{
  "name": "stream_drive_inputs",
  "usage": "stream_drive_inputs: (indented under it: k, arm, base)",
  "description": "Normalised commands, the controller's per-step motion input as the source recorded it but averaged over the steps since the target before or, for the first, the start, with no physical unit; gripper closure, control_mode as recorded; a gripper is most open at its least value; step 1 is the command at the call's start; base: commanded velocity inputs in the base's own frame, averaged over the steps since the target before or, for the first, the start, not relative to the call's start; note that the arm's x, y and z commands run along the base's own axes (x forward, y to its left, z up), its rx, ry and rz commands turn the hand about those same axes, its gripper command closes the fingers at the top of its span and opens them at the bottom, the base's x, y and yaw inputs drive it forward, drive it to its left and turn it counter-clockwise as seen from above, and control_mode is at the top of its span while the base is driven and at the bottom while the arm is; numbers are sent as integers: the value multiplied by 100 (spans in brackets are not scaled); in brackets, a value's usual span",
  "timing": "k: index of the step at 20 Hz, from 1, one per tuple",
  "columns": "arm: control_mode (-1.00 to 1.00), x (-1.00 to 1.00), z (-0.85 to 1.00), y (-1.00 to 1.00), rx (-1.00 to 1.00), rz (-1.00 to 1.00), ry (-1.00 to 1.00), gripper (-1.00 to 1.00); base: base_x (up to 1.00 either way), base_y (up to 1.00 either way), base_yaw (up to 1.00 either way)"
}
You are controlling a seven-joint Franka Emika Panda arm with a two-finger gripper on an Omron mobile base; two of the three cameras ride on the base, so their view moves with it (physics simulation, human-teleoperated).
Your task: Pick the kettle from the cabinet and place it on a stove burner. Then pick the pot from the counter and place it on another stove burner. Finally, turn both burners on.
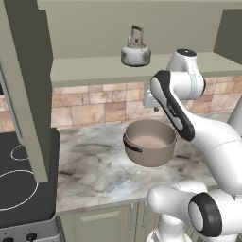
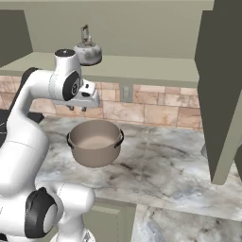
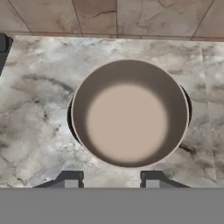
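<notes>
The silver kettle (image 1: pixel 136 53) (image 2: pixel 88 51) stands on the pale shelf of the open olive-green cabinet (image 1: pixel 90 68) (image 2: pixel 142 66). Below it the wide taupe pot (image 1: pixel 150 142) (image 2: pixel 96 142) (image 3: pixel 129 113) sits upright on the marbled counter (image 1: pixel 90 165) (image 2: pixel 160 165) (image 3: pixel 39 109). My gripper (image 1: pixel 154 108) (image 2: pixel 77 108) (image 3: pixel 111 180) hangs above the pot, pointing straight down, open, with nothing between its fingertips. The black cooktop (image 1: pixel 28 142) lies at the left, with a white-ringed stove burner (image 1: pixel 12 189) near its front.
The open cabinet door (image 1: pixel 28 94) hangs over the cooktop's right edge; another door (image 2: pixel 222 94) hangs at the right. A tiled backsplash (image 1: pixel 94 106) with a wall outlet (image 2: pixel 125 92) runs behind the counter. Stove knobs (image 1: pixel 30 236) line the front.
</notes>
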Motion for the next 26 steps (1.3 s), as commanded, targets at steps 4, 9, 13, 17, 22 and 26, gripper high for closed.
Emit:
stream_drive_inputs:
  k: [4, 9, 13, 17, 22, 26]
  arm:
    - [-100, -1, 0, 0, 0, 0, -3, -100]
    - [-100, -9, 4, 0, 0, -2, -10, -100]
    - [-100, -11, 14, 0, 0, -2, -18, -100]
    - [-100, -5, 21, 0, -1, -1, -21, -100]
    - [-100, 0, 29, 4, -1, 0, -26, -100]
    - [-100, 0, 36, 6, -2, 0, -27, -100]
  base:
    - [0, 0, 0]
    - [0, 0, 0]
    - [0, 0, 0]
    - [0, 0, 0]
    - [0, 0, 0]
    - [0, 0, 0]
